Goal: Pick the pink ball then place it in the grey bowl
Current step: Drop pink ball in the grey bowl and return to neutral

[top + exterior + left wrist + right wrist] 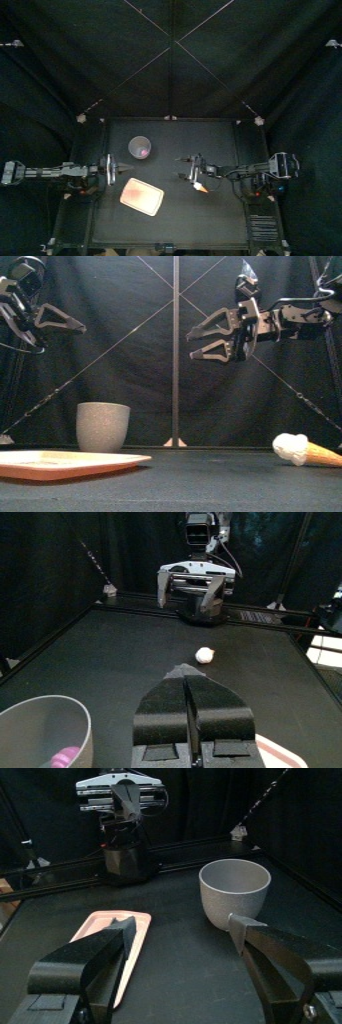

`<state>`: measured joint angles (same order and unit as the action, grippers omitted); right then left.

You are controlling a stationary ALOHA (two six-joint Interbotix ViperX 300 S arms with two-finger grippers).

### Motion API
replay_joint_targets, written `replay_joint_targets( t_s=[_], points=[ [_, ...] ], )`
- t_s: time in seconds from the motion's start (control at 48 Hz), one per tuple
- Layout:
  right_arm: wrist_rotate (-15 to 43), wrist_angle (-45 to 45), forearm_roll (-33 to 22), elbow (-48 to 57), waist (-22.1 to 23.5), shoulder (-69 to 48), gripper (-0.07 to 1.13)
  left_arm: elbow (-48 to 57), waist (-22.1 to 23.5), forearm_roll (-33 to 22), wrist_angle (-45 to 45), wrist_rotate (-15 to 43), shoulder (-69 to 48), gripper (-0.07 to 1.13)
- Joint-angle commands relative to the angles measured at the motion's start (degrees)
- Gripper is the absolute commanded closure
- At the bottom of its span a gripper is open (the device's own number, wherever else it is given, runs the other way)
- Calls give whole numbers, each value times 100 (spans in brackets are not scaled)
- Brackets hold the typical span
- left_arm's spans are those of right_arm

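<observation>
Black curtains close off the back and sides of your bench (214, 215), and both arms hang above it with nothing in their grip.

You will find the grey cup (103, 426) standing upright toward the bench's back edge, left of the middle. The pink ball (64, 755) lies inside it, low against the inner wall. Only part of the ball shows in the left wrist view, and from above it is a pinkish patch in the cup's mouth.

Your left gripper (189, 672) is raised over the bench's left edge with its jaws pressed together, only a thin seam between them, holding nothing. It is near the cup but does not touch it.

Your right gripper (201, 342) hangs high over the bench, a little right of the middle. Its jaws are spread wide and empty, and they face toward the cup and the left edge.

A flat pink tray (143, 195) lies left of the middle, closer to the front edge than the cup and apart from it. You can see nothing on it.

A toy ice-cream cone (305, 450) lies on its side right of the middle, well apart from the cup and tray. Its white scoop is turned toward the left edge and its orange cone toward the right edge.
</observation>
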<state>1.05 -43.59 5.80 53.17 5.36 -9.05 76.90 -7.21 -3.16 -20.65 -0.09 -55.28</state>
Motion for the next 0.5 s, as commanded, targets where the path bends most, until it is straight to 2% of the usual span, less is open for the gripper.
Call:
replay_joint_targets(
  t_s=[0.021,0.5],
  points=[
    [0,-53,35,-114,-9,-158,2,-53,-26,-70,-53,0,18,106],
    [0,-53,44,-97,-26,-123,2,79,-35,-290,-62,0,18,106]
  ],
)
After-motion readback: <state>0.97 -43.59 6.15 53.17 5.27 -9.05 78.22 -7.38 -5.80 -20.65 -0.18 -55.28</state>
